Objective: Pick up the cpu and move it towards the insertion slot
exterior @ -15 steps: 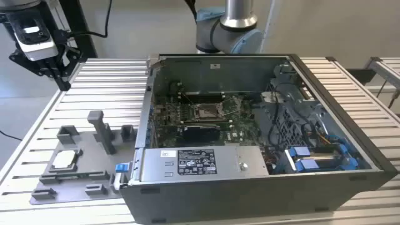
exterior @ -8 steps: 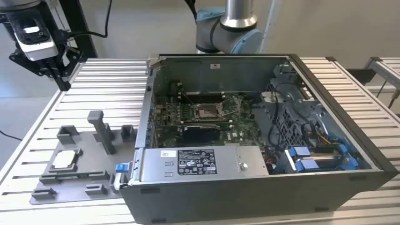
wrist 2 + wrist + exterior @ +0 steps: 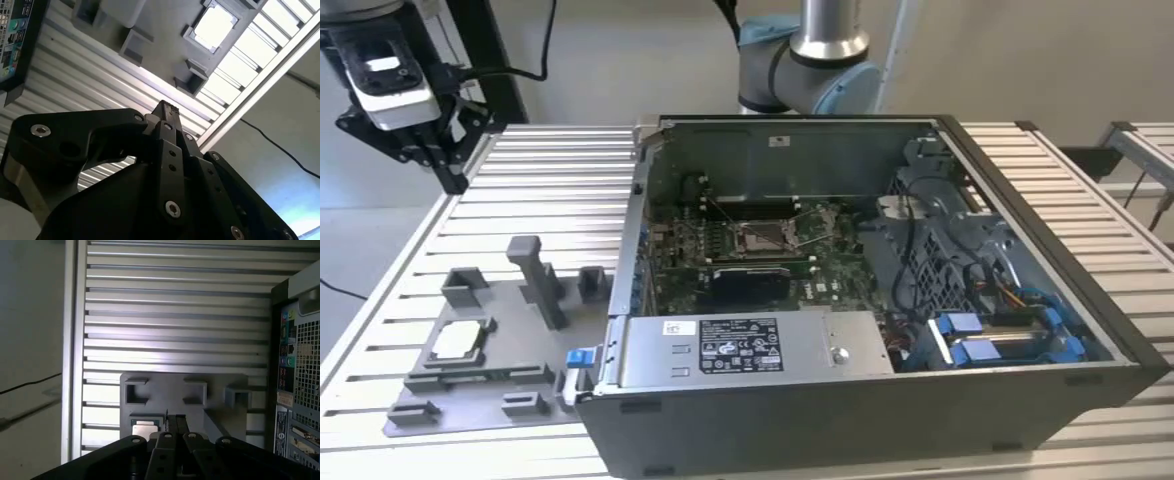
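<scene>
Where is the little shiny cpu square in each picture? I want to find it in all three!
Exterior view: the cpu lies in the grey fixture, to the exterior view's left of the computer case.
Second wrist view: the cpu is the bright square beyond the gripper.
First wrist view: the cpu peeks out just past the gripper, partly hidden.
Shared landmark: the grey fixture that holds it.

A slatted metal table carries a grey fixture plate beside an open computer case.
</scene>
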`<state>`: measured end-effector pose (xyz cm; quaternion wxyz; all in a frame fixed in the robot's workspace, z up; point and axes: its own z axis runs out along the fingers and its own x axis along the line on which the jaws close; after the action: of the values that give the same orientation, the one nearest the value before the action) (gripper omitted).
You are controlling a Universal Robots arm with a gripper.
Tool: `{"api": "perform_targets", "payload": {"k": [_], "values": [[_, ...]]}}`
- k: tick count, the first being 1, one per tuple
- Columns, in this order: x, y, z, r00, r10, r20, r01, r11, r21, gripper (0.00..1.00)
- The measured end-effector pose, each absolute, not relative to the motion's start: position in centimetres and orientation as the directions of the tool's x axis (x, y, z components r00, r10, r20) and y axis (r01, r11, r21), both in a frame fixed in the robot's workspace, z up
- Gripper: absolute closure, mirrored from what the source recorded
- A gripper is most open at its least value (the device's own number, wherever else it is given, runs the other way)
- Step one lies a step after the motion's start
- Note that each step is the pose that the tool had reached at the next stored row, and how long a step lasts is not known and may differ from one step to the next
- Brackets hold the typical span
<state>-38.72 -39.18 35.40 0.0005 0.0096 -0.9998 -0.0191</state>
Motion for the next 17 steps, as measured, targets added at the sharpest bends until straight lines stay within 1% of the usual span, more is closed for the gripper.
{"api": "perform_targets", "payload": {"k": [3,11,17], "values": [[-39.0,-39.7,35.4,-1.0,-0.019,0.001,-0.019,0.999,0.038,1.0],[-39.6,-42.4,35.3,-1.0,-0.019,0.001,-0.019,0.999,0.038,1.0],[-40.4,-43.6,35.1,-1.0,-0.019,0.001,-0.019,0.999,0.038,1.0]]}}
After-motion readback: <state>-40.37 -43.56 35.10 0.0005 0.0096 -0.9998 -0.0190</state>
